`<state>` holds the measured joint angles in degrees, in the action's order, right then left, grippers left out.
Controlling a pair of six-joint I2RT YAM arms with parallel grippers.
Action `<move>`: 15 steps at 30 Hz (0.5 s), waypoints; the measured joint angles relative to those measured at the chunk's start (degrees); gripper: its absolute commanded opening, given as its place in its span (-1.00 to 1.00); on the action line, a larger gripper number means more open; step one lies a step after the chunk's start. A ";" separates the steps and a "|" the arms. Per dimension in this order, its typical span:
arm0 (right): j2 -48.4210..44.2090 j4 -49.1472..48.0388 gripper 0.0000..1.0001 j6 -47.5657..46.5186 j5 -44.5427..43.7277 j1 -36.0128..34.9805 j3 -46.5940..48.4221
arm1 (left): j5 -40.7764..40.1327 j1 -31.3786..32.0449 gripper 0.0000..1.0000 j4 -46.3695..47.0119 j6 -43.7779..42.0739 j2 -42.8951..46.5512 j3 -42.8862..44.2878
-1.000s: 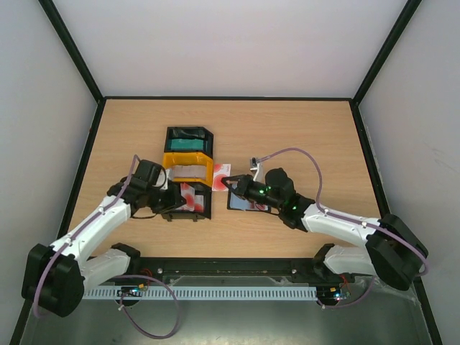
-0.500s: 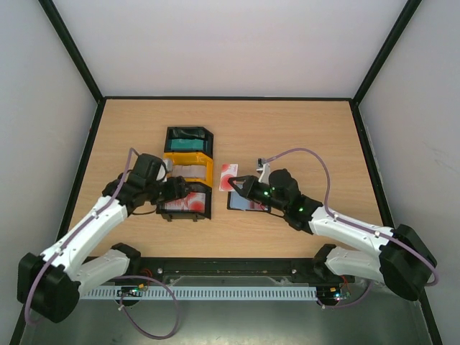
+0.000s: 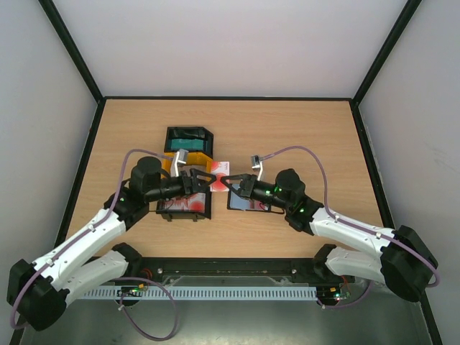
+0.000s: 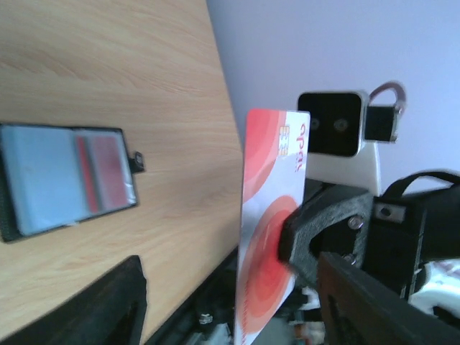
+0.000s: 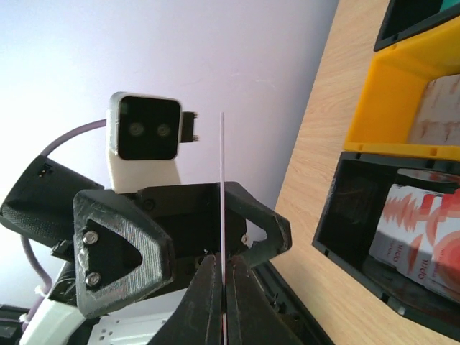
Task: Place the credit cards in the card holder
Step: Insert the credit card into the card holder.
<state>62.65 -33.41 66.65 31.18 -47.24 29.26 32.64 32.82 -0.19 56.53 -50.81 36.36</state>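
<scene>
Currently, the left arm is reaching rightward from its base, its hand passing high over the near black tray [image 3: 172, 210] of red-and-white cards. The left tool [image 3: 207, 180] is standing open, its fingers spread on either side of a red-and-white credit card [image 4: 267, 194]. The right arm is bending leftward to meet it. The right tool [image 3: 227, 181] is closed on that card, holding it level above the worktop [image 3: 309, 136] and edge-on to the right wrist camera. The card holder [image 4: 65, 176] is lying open and flat on the worktop just beneath the right tool, with blue and red cards showing in its pockets. The yellow tray [image 3: 171, 162] and the far black tray [image 3: 188, 131] are sitting just behind the left tool. Bare wood is showing beyond and to the right of the right arm, up to the black frame [image 3: 366, 154].
</scene>
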 measured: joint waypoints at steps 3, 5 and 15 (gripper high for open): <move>-0.02 -1.90 -0.96 0.98 0.92 0.00 -0.37 | 0.79 0.92 -0.16 2.73 1.86 -1.18 -0.09; -0.11 -2.82 -0.96 1.62 1.27 0.00 -0.96 | 1.09 1.36 -0.39 4.02 2.69 -1.86 -0.13; -5.42 11.13 -0.96 -2.71 -7.13 1.95 -2.16 | -3.91 3.82 0.37 0.74 -1.33 -9.07 0.90</move>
<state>57.23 -22.28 63.94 24.05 -45.30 27.09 28.73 36.64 0.56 55.20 -59.88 37.26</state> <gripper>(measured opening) 0.022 0.654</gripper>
